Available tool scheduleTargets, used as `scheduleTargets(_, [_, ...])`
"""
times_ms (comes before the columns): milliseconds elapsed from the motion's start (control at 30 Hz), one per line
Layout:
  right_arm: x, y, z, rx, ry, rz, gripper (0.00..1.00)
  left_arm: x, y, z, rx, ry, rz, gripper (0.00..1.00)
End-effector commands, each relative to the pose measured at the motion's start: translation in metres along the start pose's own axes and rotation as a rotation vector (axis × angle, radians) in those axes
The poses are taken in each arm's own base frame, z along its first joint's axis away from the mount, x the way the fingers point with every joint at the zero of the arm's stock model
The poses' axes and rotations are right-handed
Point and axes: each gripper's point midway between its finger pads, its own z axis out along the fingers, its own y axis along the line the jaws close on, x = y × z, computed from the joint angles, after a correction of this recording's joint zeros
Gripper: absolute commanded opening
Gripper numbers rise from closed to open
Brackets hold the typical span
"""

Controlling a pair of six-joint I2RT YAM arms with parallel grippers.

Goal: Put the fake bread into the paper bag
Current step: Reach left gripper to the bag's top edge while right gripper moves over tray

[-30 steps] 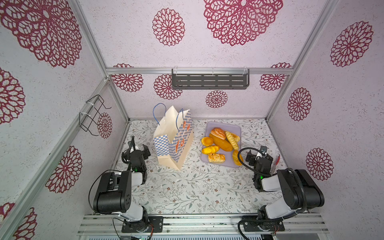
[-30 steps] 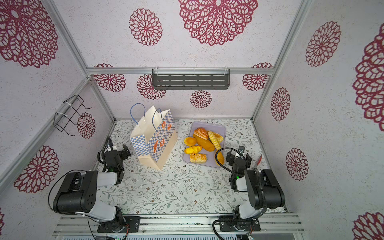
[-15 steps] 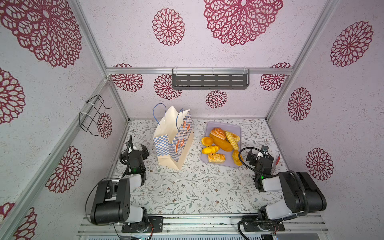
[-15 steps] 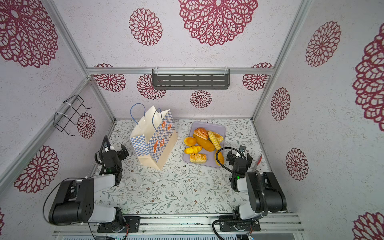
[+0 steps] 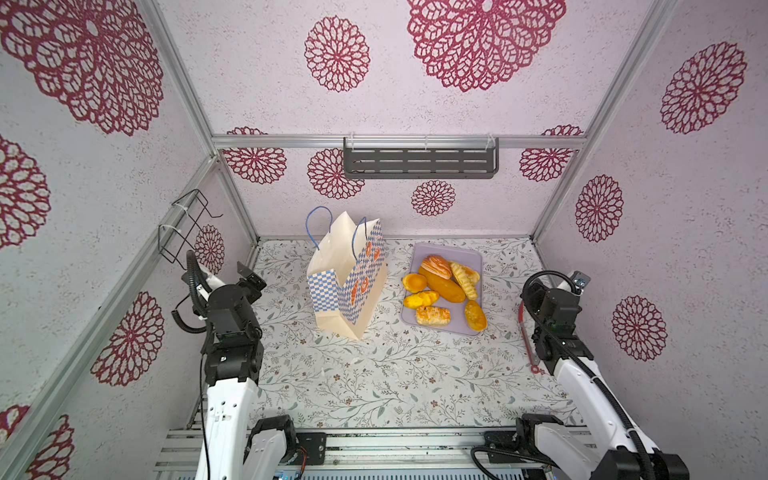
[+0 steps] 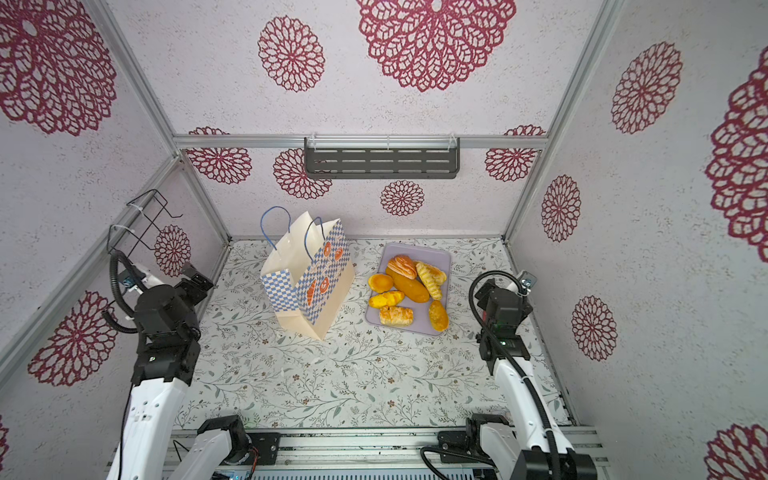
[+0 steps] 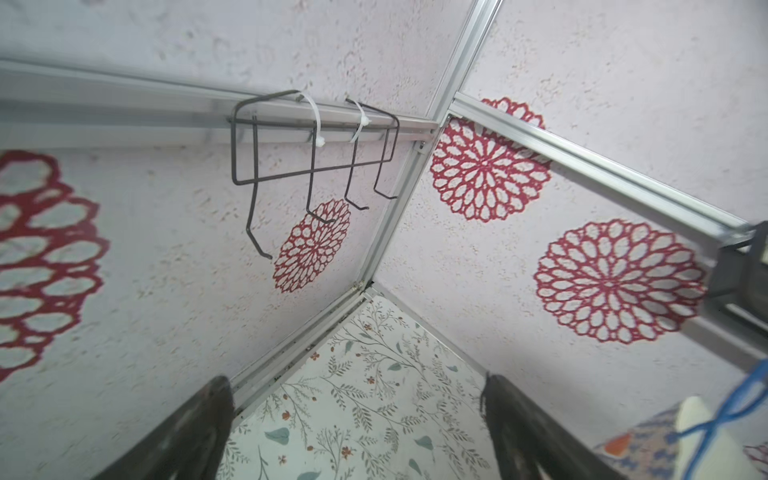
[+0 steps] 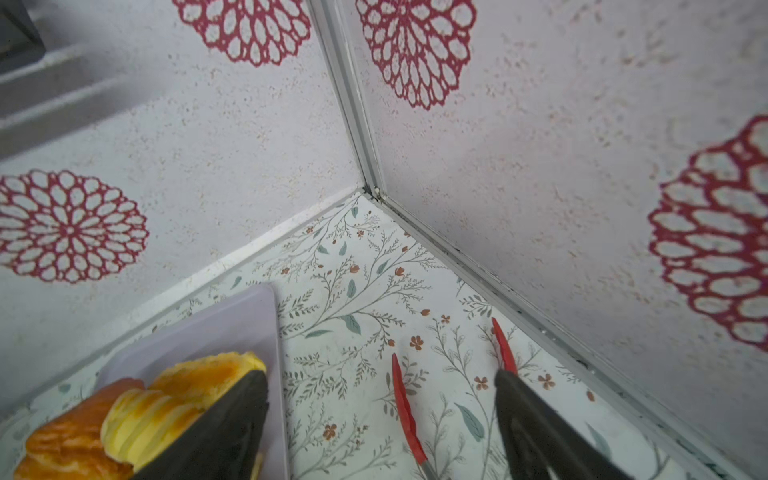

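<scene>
Eight glossy golden-yellow to orange-brown pieces of fake bread (image 5: 442, 286) lie clustered on a flat lilac tray (image 5: 467, 252). In both top views the tall cream paper bag (image 5: 345, 286), with blue-and-white chequered print and blue cord handles, stands upright just left of the tray. The left gripper (image 7: 355, 380) is spread wide and empty near the left wall. The right gripper (image 8: 380, 374) (likewise spread, grasping nothing) hangs above slim red tongs (image 8: 405, 407) lying on the floral tabletop (image 5: 374, 374).
</scene>
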Motion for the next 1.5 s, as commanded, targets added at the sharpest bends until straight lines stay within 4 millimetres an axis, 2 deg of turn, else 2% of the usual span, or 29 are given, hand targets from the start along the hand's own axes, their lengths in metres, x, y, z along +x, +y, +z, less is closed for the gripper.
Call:
scheduleTargets(0, [0.033, 0.012, -0.014, -0.072, 0.287, -0.008, 0.83, 0.035, -0.026, -0.016, 0.137, 0.297, 0.048, 0.88])
scheduleTargets(33, [0.031, 0.013, -0.016, -0.07, 0.316, -0.011, 0.83, 0.037, -0.035, -0.02, 0.161, 0.355, 0.053, 0.83])
scheduleTargets(67, [0.029, 0.014, -0.018, -0.071, 0.341, -0.01, 0.83, 0.039, -0.044, -0.024, 0.185, 0.409, 0.065, 0.83])
scheduleTargets(133, [0.029, 0.017, -0.02, -0.088, 0.371, 0.001, 0.85, 0.044, -0.065, -0.033, 0.242, 0.472, 0.091, 0.96])
scheduleTargets(167, [0.029, 0.018, -0.02, -0.093, 0.382, 0.009, 0.85, 0.046, -0.079, -0.04, 0.28, 0.483, 0.107, 0.99])
scheduleTargets(333, [0.043, 0.002, -0.012, -0.019, 0.49, 0.053, 0.89, 0.059, -0.149, -0.082, 0.465, 0.493, 0.139, 0.98])
scheduleTargets(433, [0.059, -0.017, -0.005, 0.022, 0.576, 0.117, 0.9, 0.081, -0.192, -0.107, 0.574, 0.536, 0.162, 0.98])
scheduleTargets(533, [0.073, -0.044, -0.002, 0.103, 0.637, 0.167, 0.9, 0.106, -0.232, -0.133, 0.661, 0.56, 0.237, 0.97])
scheduleTargets(633, [0.08, -0.051, -0.002, 0.101, 0.671, 0.176, 0.88, 0.131, -0.257, -0.148, 0.714, 0.583, 0.286, 0.98])
scheduleTargets(700, [0.081, -0.046, -0.005, 0.081, 0.686, 0.181, 0.85, 0.13, -0.254, -0.145, 0.673, 0.582, 0.308, 0.98])
scheduleTargets(767, [0.078, -0.038, -0.01, 0.046, 0.678, 0.182, 0.82, 0.109, -0.24, -0.137, 0.619, 0.552, 0.319, 0.97])
scheduleTargets(800, [0.075, -0.031, -0.014, 0.021, 0.671, 0.173, 0.8, 0.091, -0.229, -0.131, 0.593, 0.531, 0.315, 0.97])
scheduleTargets(867, [0.072, -0.011, -0.023, -0.05, 0.669, 0.154, 0.76, 0.054, -0.201, -0.115, 0.533, 0.501, 0.295, 0.98])
scheduleTargets(933, [0.068, 0.02, -0.034, -0.156, 0.667, 0.111, 0.73, 0.02, -0.172, -0.098, 0.469, 0.458, 0.299, 1.0])
scheduleTargets(1000, [0.06, 0.052, -0.049, -0.25, 0.646, 0.051, 0.73, 0.004, -0.153, -0.078, 0.409, 0.462, 0.34, 0.99])
scheduleTargets(1033, [0.054, 0.069, -0.057, -0.299, 0.629, 0.025, 0.73, 0.004, -0.147, -0.066, 0.381, 0.498, 0.365, 1.0])
scheduleTargets(1133, [0.037, 0.117, -0.082, -0.444, 0.592, -0.038, 0.75, 0.016, -0.145, -0.037, 0.352, 0.601, 0.415, 0.98])
scheduleTargets(1300, [0.013, 0.175, -0.121, -0.617, 0.55, -0.1, 0.76, 0.046, -0.152, -0.005, 0.371, 0.728, 0.421, 0.96])
scheduleTargets(1400, [0.011, 0.21, -0.148, -0.756, 0.535, -0.152, 0.78, 0.069, -0.16, 0.013, 0.388, 0.782, 0.437, 0.96])
scheduleTargets(1467, [0.016, 0.228, -0.161, -0.824, 0.545, -0.18, 0.78, 0.083, -0.168, 0.024, 0.405, 0.82, 0.445, 0.96])
